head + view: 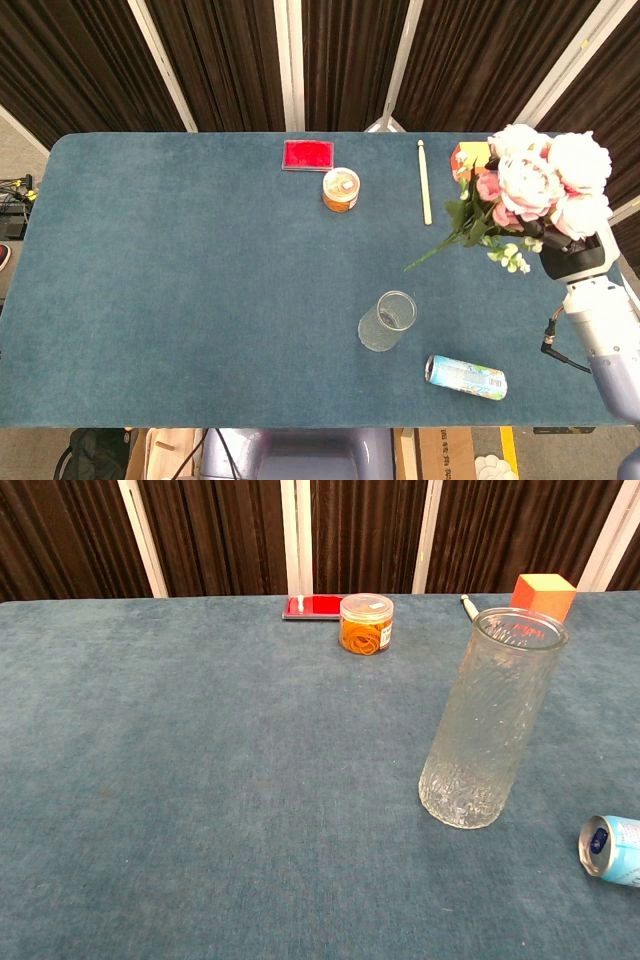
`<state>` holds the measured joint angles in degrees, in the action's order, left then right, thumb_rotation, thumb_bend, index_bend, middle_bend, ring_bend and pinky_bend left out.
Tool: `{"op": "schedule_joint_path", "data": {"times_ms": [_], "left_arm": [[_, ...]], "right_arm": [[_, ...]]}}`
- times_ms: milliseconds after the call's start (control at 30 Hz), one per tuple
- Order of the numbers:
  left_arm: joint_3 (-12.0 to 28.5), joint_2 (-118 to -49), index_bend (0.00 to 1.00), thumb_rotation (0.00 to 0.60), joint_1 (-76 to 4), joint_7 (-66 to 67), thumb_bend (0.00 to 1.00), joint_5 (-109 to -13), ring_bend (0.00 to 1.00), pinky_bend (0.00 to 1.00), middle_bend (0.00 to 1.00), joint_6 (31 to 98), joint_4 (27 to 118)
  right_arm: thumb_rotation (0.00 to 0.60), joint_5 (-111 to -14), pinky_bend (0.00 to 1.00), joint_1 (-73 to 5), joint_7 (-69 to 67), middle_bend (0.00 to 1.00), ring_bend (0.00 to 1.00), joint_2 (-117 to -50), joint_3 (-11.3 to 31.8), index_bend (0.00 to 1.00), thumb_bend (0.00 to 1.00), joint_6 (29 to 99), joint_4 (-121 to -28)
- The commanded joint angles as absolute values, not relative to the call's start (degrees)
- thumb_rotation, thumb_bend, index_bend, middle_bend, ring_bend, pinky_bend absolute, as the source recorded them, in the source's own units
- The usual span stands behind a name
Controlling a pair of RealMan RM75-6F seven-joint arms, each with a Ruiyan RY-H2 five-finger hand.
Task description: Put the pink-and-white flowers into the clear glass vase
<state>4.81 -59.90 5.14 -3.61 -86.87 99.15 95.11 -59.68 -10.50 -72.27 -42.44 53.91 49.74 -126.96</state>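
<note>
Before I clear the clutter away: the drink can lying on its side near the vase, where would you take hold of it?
Grip the can around the middle of its body, coming down from above. It lies on its side, its open end toward the vase, so the round sides are exposed. It would probably roll if pushed from the side.

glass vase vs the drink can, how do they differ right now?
The glass vase stands upright, mouth up; the drink can lies on its side. The vase is clear, ribbed and empty; the can is opaque, light blue with print. The vase looks the larger in the chest view. Both rest on the table, untouched.
</note>
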Motion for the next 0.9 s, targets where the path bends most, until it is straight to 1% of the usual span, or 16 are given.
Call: {"op": "schedule_joint_path", "data": {"times_ms": [33,267,400,667,900], "left_arm": [[4.8,-59.9,0.14,0.600,5.1,-3.6,0.35,-86.8,0.00,0.11,0.00,99.1,95.1],[4.7,-59.9,0.14,0.600,5.2,-3.5,0.35,-87.0,0.00,0.11,0.00,99.3,95.1],[4.9,-59.9,0.14,0.600,5.3,-3.5,0.35,-86.7,0.00,0.11,0.00,99.4,95.1],[4.8,-60.1,0.14,0.600,5.3,-2.6,0.35,-86.8,0.00,0.11,0.00,99.3,95.3],[4.6,-60.6,0.14,0.600,5.0,-1.0,0.35,-86.9,0.00,0.11,0.00,98.9,95.6]], "right_arm": [[0.600,-63.1,0.11,-9.5,-72.4,0.42,0.48,-42.3,52.3,0.51,0.47,51.4,-129.6],[0.600,-68.7,0.11,-11.6,-66.6,0.42,0.48,-46.4,46.2,0.51,0.47,54.6,-130.0],[0.600,-70.7,0.11,-12.6,-65.3,0.42,0.48,-48.4,43.3,0.51,0.47,55.2,-128.9],[0.600,-77.1,0.11,-12.7,-67.3,0.42,0.48,-50.4,37.5,0.51,0.47,56.7,-125.2],[0.600,-79.9,0.11,-14.3,-67.7,0.42,0.48,-52.7,32.9,0.51,0.47,56.9,-122.0]]}}
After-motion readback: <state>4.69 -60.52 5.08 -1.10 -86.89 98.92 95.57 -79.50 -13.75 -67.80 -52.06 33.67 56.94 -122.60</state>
